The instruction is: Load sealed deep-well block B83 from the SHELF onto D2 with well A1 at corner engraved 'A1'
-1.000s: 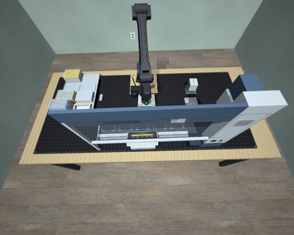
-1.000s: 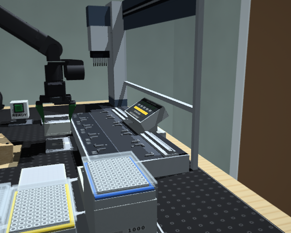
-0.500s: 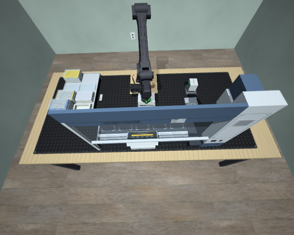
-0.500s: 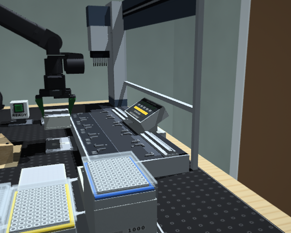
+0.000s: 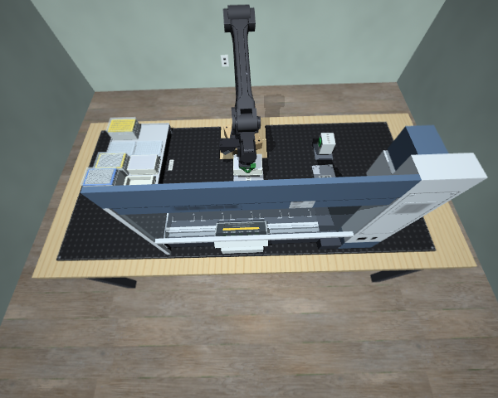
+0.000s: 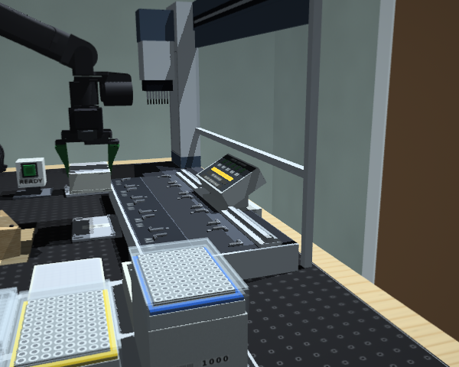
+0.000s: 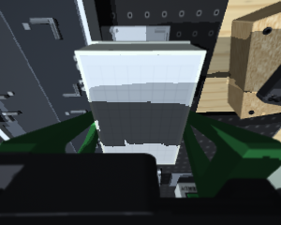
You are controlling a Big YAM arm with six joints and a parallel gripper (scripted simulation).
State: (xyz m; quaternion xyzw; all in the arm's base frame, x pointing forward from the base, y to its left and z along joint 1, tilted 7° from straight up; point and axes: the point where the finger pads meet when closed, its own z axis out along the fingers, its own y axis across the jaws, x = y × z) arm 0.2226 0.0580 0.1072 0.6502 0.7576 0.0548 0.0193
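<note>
End effector (image 6: 87, 157) pinches sealed deep-well block (image 6: 88, 177) by its sides | block at exterior view's left, beside deck edge (image 6: 121, 221) | risk: high grip, block tilts, catches corner brackets (image 6: 157, 228), seats crooked

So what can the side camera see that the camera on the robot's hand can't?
Only the exterior view shows the whole READY key, the pipette head and the blue-edged tip rack. Only the wrist view shows the block's sealed white top from above, and the wooden base block. Both show the green fingers shut on the block, beside the dark deck.
</note>
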